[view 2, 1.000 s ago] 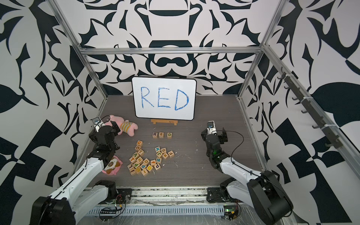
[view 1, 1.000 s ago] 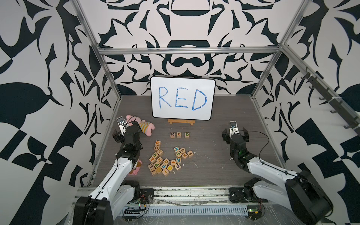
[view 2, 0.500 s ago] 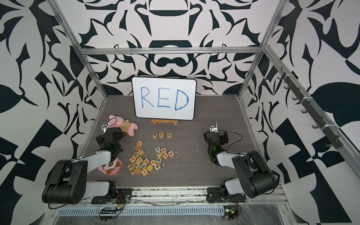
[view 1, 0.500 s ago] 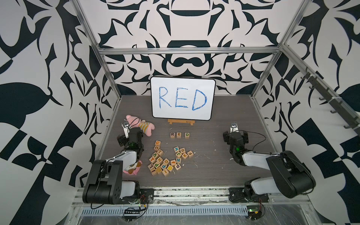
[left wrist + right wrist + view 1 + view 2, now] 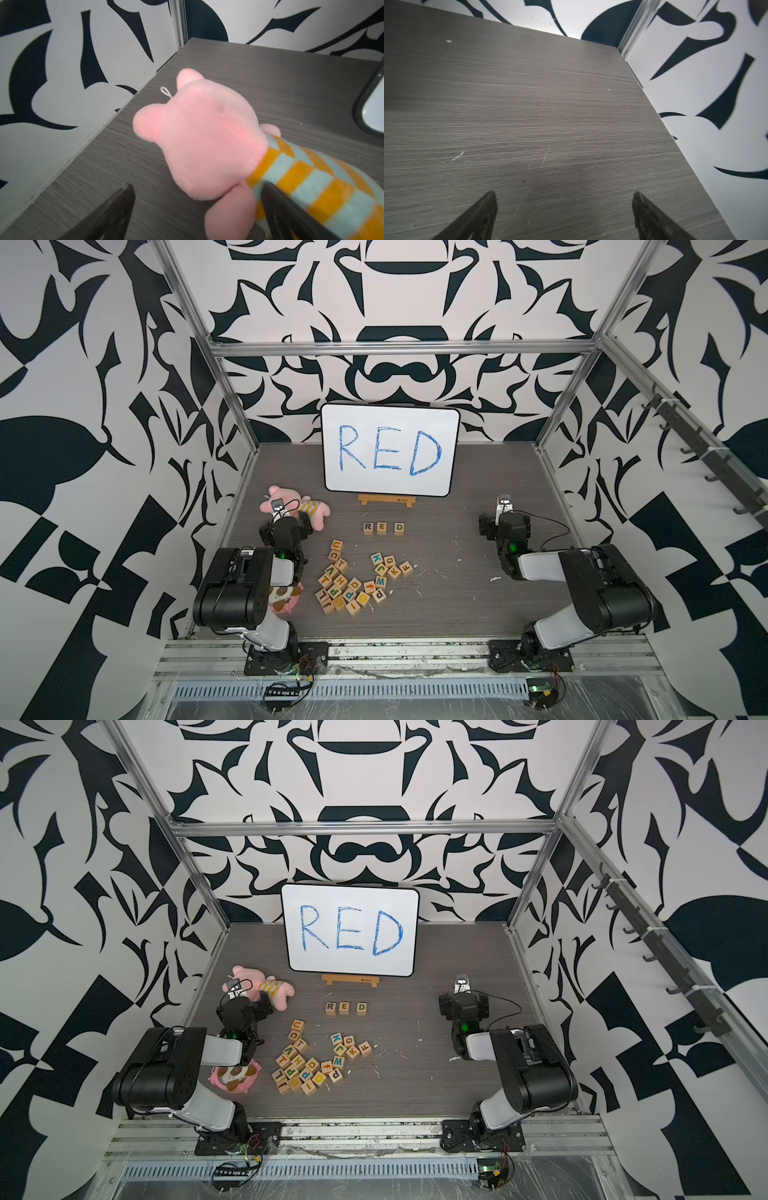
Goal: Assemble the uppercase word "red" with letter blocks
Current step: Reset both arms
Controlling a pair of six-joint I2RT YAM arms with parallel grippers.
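Three blocks (image 5: 383,527) spell R, E, D in one row on the table (image 5: 457,605), just before the one whiteboard (image 5: 390,418). About twenty loose blocks (image 5: 353,585) lie nearer. Two plush toys (image 5: 311,509) sit left. The left gripper (image 5: 196,189) and right gripper (image 5: 563,195) both gape wide, holding nothing.

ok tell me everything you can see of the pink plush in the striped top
The pink plush is a soft, fuzzy toy with a round head, two small ears, a white loop on top and stubby limbs, in an orange and pale-blue striped top. It lies flat on the grey table, left of the whiteboard and apart from it, head toward the side wall. The open left gripper hangs above it; contact is unclear.
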